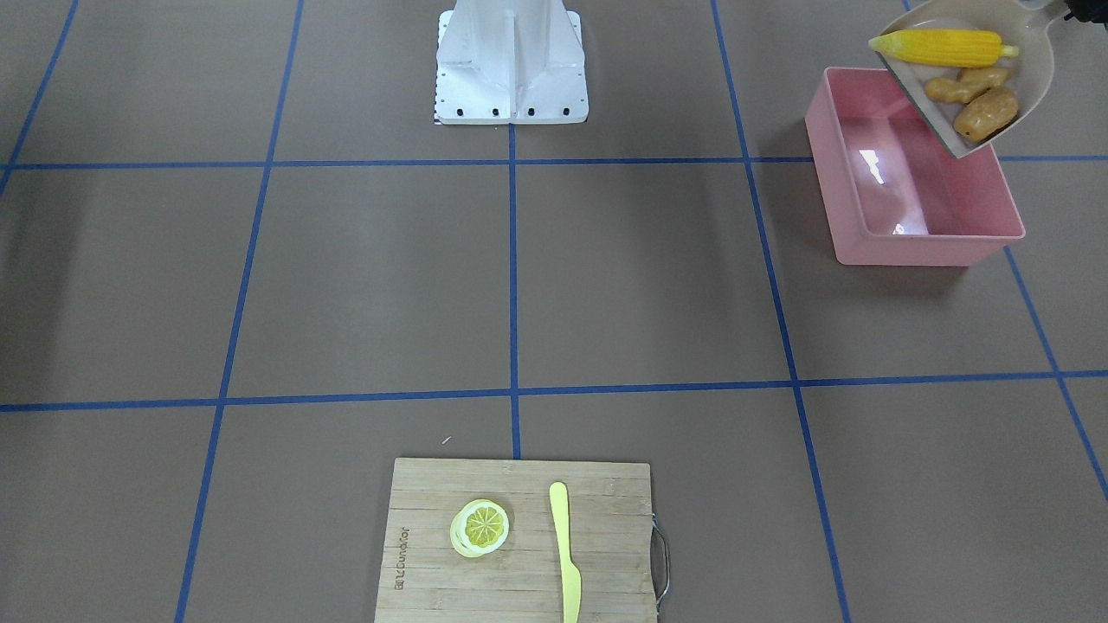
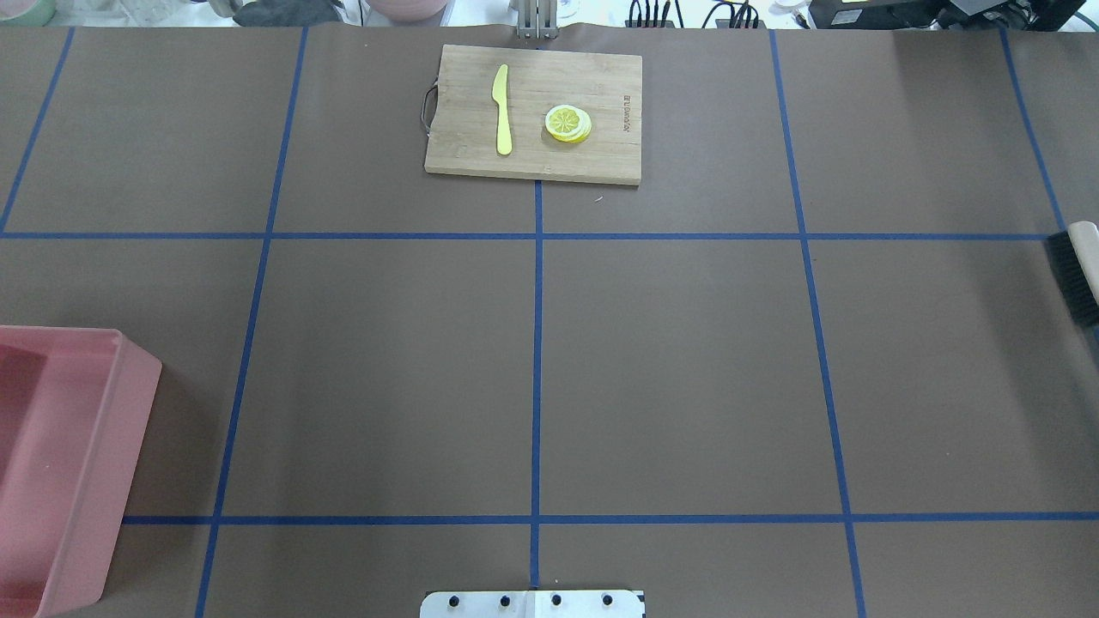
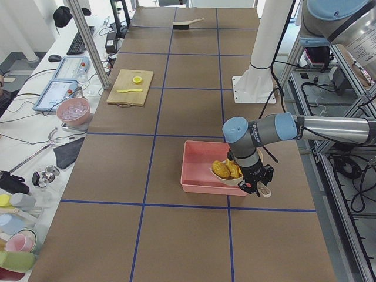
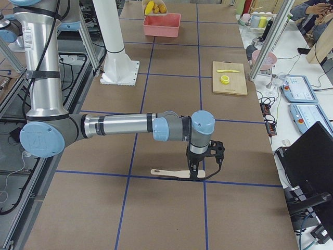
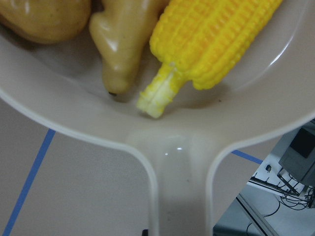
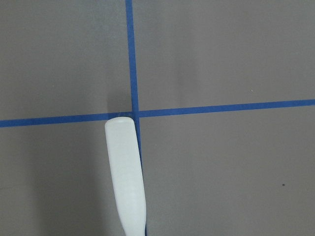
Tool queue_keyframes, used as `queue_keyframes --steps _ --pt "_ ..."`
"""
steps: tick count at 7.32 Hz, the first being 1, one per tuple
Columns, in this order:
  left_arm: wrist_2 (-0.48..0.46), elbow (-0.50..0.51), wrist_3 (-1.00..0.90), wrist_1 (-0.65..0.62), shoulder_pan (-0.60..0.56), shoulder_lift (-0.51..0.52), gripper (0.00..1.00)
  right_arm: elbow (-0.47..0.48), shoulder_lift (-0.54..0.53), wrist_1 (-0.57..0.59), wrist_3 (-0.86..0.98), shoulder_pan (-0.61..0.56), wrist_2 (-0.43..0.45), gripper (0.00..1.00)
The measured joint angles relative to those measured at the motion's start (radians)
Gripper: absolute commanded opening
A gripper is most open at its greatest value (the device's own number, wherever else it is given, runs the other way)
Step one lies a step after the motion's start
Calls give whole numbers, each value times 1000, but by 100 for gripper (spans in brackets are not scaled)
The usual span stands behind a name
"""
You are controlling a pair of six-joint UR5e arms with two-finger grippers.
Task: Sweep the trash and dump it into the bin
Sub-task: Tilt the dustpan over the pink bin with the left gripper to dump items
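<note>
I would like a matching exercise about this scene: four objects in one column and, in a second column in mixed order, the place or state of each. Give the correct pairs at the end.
Objects
1. corn cob
2. lemon slice
3. pink bin
4. brush

Places or states
A. on the cutting board
B. lying on the table at a blue tape crossing
C. in the raised dustpan
D. below the dustpan, nothing visible inside

Pairs: 1-C, 2-A, 3-D, 4-B
</note>
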State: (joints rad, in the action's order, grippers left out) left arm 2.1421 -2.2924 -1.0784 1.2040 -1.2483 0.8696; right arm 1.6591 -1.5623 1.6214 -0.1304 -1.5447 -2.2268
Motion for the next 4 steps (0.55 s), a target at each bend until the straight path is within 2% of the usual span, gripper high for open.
queue_keyframes --steps 4 --pt "-61 -1 -62 -295 10 168 0 45 -35 0 -10 -13 15 100"
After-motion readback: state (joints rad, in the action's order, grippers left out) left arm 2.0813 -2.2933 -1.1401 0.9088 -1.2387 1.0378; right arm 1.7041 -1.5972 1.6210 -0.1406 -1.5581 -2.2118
